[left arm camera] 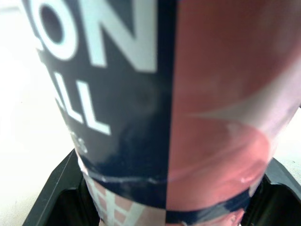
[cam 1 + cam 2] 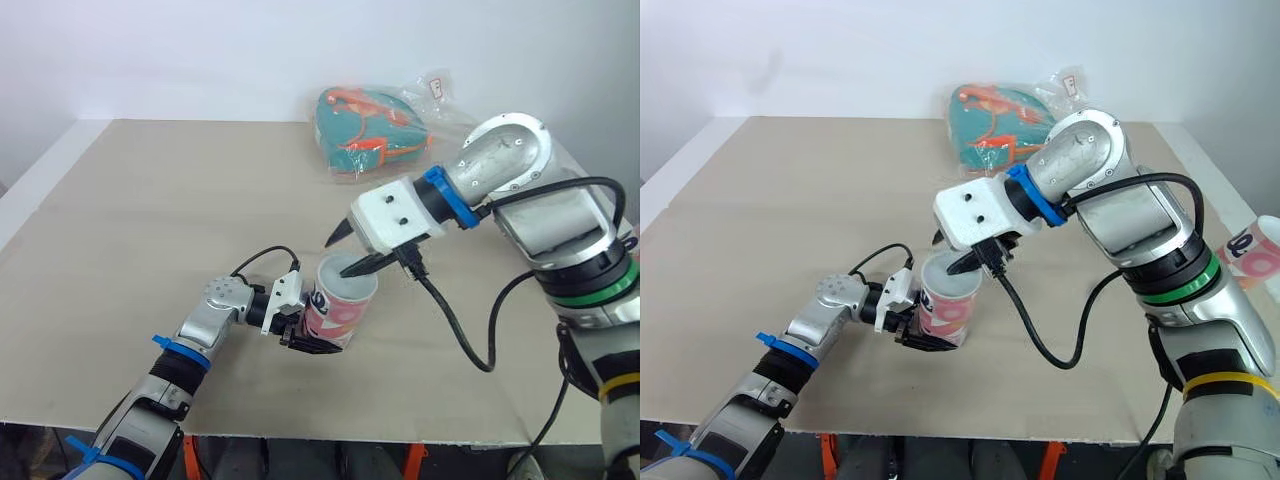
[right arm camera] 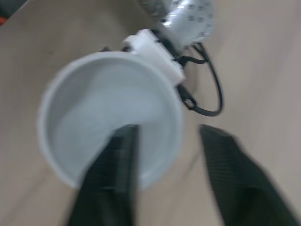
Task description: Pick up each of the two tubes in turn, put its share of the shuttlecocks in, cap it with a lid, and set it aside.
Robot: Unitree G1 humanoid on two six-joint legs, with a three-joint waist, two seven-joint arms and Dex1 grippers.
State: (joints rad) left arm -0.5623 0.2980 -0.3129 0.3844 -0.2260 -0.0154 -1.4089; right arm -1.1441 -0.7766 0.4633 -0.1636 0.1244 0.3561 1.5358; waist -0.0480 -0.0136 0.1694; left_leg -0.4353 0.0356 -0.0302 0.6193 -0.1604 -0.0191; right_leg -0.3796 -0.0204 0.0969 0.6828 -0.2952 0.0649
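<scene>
Pink-and-navy tube point(image 2: 335, 315) stands on the desk point(image 2: 150, 220), clenched in the left tool point(image 2: 308, 343). The right tool point(image 2: 336, 257), spread, straddles the rim of its white lid point(image 2: 352, 284). Uneven pressing could cock the lid.

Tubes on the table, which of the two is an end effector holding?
The pink-and-navy tube at centre, clamped in the left end effector. The other tube sits apart at the far right, with no end effector on it.
</scene>
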